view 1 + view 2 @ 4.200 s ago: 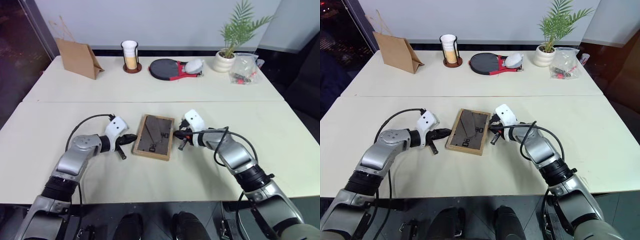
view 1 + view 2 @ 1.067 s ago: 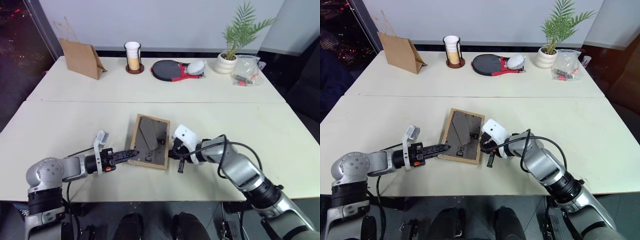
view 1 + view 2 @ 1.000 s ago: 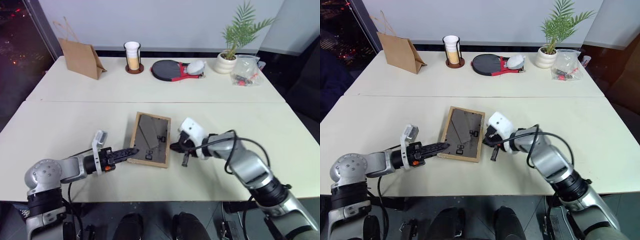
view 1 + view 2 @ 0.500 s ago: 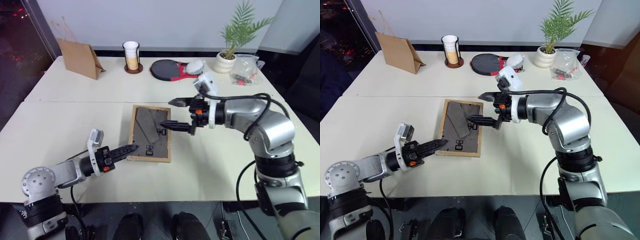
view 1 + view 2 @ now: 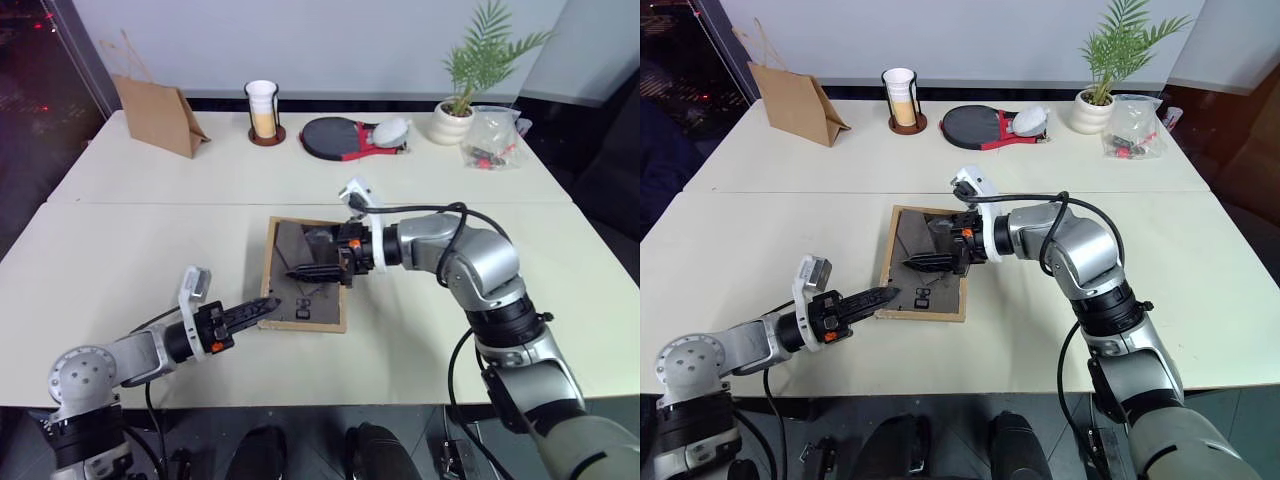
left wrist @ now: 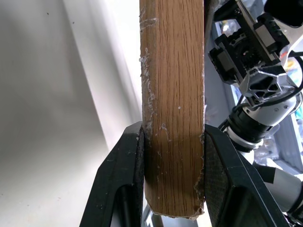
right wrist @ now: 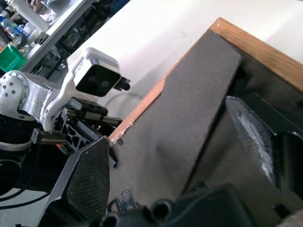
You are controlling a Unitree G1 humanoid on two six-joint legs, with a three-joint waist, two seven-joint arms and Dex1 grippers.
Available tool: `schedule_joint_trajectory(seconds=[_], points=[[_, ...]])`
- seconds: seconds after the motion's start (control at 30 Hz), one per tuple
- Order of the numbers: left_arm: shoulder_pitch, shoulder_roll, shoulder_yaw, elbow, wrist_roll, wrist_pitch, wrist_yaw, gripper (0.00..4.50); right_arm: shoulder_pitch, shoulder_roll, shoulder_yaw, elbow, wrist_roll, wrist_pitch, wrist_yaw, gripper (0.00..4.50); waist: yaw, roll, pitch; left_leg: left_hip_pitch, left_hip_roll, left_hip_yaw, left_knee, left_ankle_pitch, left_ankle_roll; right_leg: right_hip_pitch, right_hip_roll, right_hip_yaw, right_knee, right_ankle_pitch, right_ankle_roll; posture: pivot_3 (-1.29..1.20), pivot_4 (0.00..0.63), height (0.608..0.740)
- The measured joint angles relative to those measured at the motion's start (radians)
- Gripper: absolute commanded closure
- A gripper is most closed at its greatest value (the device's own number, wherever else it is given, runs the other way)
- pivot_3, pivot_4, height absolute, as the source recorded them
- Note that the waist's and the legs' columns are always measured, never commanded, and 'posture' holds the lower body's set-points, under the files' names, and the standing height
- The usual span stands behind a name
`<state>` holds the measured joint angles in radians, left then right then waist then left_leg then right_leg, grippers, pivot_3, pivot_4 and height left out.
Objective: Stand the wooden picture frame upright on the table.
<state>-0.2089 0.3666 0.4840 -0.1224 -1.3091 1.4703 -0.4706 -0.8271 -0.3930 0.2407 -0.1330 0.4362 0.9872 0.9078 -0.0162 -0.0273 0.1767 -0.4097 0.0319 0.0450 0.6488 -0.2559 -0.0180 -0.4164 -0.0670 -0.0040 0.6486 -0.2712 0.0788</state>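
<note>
- Right now I see the wooden picture frame (image 5: 307,272) back side up on the table (image 5: 120,260), just on the near side of the seam (image 5: 150,204) that crosses the tabletop; whether it lies quite flat I cannot tell.
- My left gripper (image 5: 268,304) reaches in low from the frame's near left and has its two fingers (image 6: 118,175) clamped on the wooden edge at the near left corner; in the left wrist view the light wood fills the narrow gap between them.
- My right gripper (image 5: 930,252) comes in from the frame's right side and hangs over the middle of the back panel, its fingers spread wide.
- One right finger (image 7: 85,177) sits on one side of the dark grey fold-out stand (image 7: 189,137) and the other on the opposite side, so the stand lies between them; I cannot tell whether either finger touches it.
- Well beyond the frame, on the far half of the table, stand a brown paper bag (image 5: 155,115), a cup holder with a stack of cups (image 5: 262,110), a table tennis paddle (image 5: 335,137), a potted plant (image 5: 455,110) and a clear plastic bag (image 5: 490,135).
</note>
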Motion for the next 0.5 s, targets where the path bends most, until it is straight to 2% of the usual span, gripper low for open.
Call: schedule_joint_trajectory(seconds=[0.27, 0.5], points=[[0.000, 0.003, -0.021, 0.002, -0.052, -0.042, 0.047, 3.46, -0.006, -0.023, -0.002, -0.059, 0.031, 0.029, -0.002, 0.06, 0.000, 0.000, 0.000, -0.001, 0.000, 0.000, 0.000, 0.000, 0.000, -0.001, 0.000, 0.001, 0.000, -0.001, -0.001, 0.00, 0.150, 0.740], [-0.003, 0.009, -0.036, 0.036, -0.084, -0.085, 0.102, 3.46, -0.017, -0.104, -0.103, -0.213, 0.132, 0.124, -0.021, 0.06, 0.001, 0.000, 0.000, -0.001, 0.000, 0.000, -0.001, 0.000, 0.000, -0.002, -0.001, 0.001, -0.001, -0.001, -0.002, 0.00, 0.150, 0.740]])
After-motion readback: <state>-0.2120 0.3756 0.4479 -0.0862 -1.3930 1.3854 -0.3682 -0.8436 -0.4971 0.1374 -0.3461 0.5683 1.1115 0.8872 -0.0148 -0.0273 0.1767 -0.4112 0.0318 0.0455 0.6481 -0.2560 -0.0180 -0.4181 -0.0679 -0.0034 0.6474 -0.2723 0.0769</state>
